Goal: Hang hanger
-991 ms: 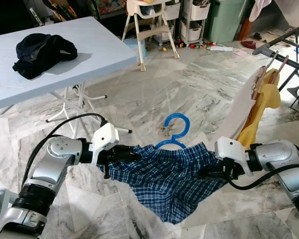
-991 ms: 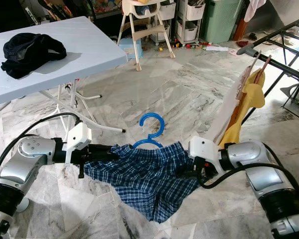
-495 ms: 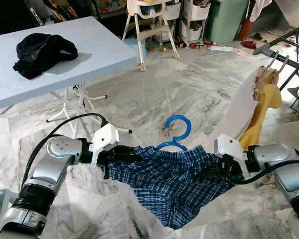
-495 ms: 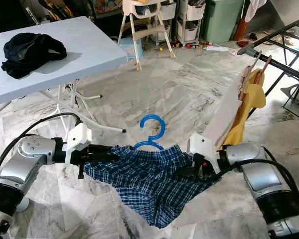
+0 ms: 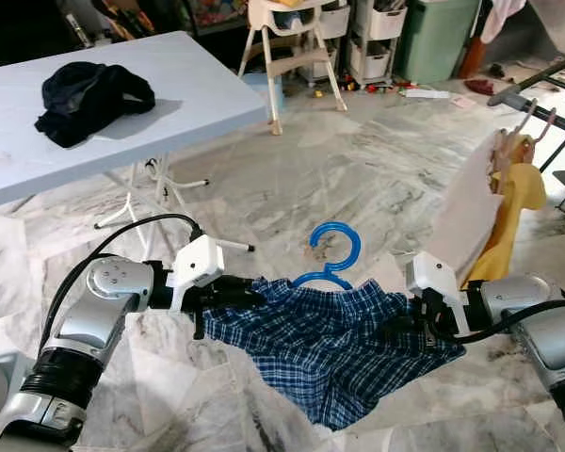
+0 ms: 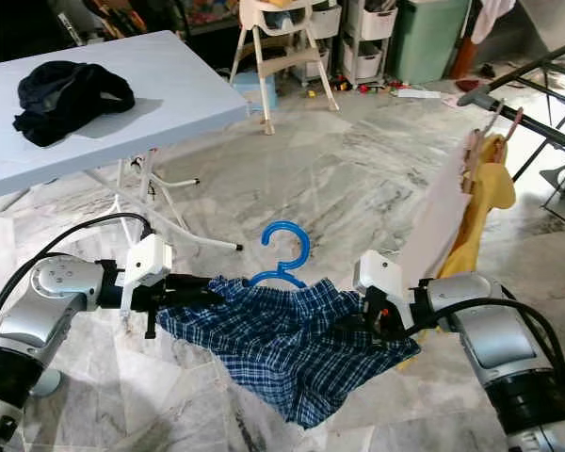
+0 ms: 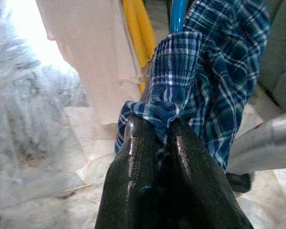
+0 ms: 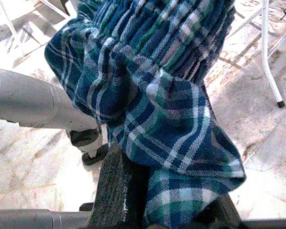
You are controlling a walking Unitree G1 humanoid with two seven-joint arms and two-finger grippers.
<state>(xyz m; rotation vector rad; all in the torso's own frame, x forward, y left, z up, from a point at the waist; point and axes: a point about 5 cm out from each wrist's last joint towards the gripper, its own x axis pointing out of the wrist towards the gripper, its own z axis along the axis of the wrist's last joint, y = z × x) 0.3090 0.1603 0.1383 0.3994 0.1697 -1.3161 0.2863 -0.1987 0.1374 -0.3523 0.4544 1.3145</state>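
Plaid shorts (image 5: 334, 353) in blue and white hang stretched between the two arms, low over the marble floor (image 5: 358, 179), with a blue hanger (image 5: 331, 256) threaded through the waistband so that its hook stands up above the middle of the cloth. On the left, the left gripper (image 5: 250, 292) has its fingers (image 7: 133, 157) clenched on a bunched corner of the waistband, the fabric pinched tight between them. On the right, the right gripper (image 5: 395, 330) holds the other end of the shorts, its fingers (image 8: 119, 191) grasping a fold of the plaid that drapes over them. Far left stands a pale blue folding worktop (image 5: 169, 104) carrying a heap of dark clothing (image 5: 92, 94). To the right, a drying rack (image 5: 546, 80) holds a white garment (image 5: 466, 212) and a yellow one (image 5: 513, 212), hung side by side on hangers. A high chair (image 5: 287, 28) stands at the far side of the room.
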